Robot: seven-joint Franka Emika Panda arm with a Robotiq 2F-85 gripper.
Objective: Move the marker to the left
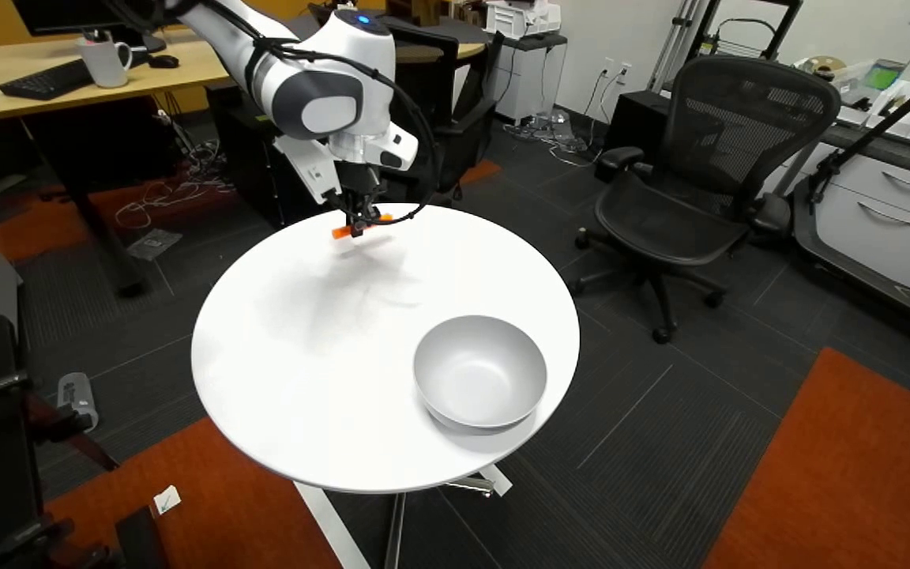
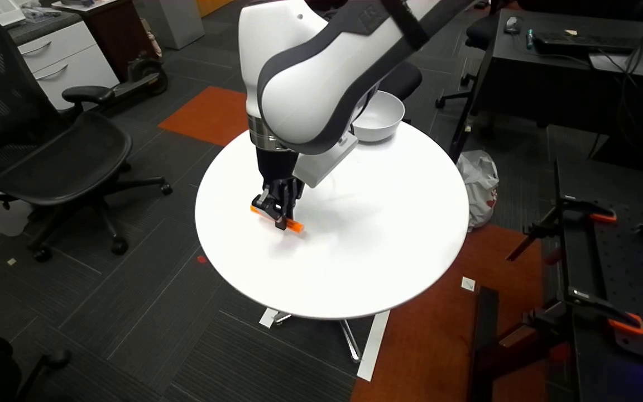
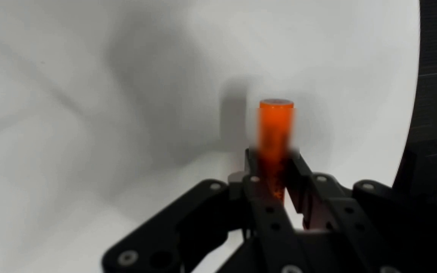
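Note:
The orange marker [image 1: 342, 232] is a short thin stick, held level or nearly so between the fingers of my gripper [image 1: 357, 227]. It also shows in an exterior view [image 2: 294, 226], sticking out on both sides of my gripper [image 2: 281, 221]. In the wrist view the marker's [image 3: 276, 121] far end points up the picture, and its middle is between the fingertips of my gripper [image 3: 273, 157]. The fingers are shut on it. Its shadow lies apart from it on the white table, so it is a little above the surface. The near end is partly hidden by the fingers.
The round white table [image 1: 289, 387] carries a grey bowl [image 1: 479, 379] on the side away from my gripper; the bowl [image 2: 378, 120] is partly behind the arm in an exterior view. The table edge is near my gripper. A black office chair [image 1: 708, 174] stands beside the table.

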